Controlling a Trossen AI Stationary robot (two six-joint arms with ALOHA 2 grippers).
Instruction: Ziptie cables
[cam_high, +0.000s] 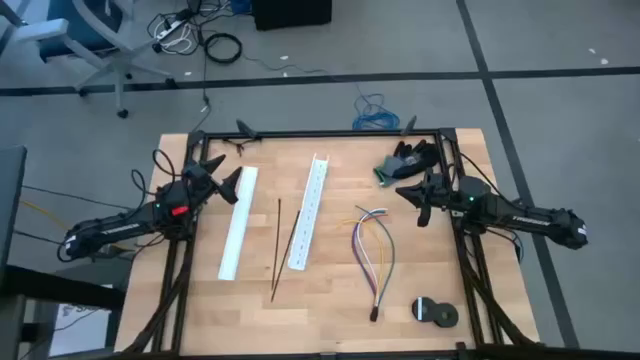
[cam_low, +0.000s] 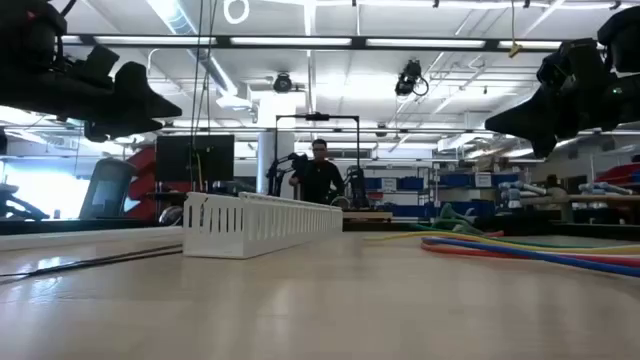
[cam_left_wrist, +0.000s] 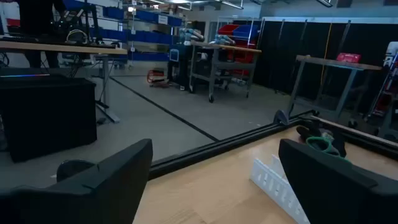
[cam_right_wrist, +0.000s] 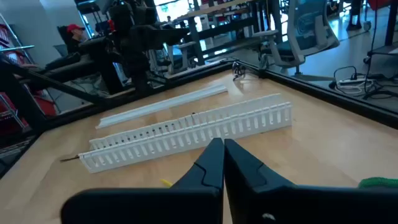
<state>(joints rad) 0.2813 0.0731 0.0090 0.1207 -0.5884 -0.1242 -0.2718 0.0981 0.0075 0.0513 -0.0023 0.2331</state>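
Note:
The cables (cam_high: 372, 250), a loose bundle of yellow, blue, purple and pinkish wires, lie flat on the table right of centre, joined at a small dark end (cam_high: 374, 314); the low view shows them at the right (cam_low: 520, 248). Thin black zipties (cam_high: 279, 250) lie on the wood between the white cover strip and the slotted channel. My left gripper (cam_high: 228, 180) hovers open above the table's left side, its fingers (cam_left_wrist: 99, 186) wide apart with nothing between them. My right gripper (cam_high: 405, 190) hovers shut above the right side, its fingertips (cam_right_wrist: 222, 149) together, holding nothing.
A white slotted channel (cam_high: 308, 212) and a flat white cover strip (cam_high: 238, 222) lie lengthwise mid-table. Dark and green gloves (cam_high: 405, 160) sit at the far right corner, a black tape roll (cam_high: 434, 312) near the front right. A black frame (cam_high: 330, 133) rims the table. A person (cam_low: 318, 172) stands beyond.

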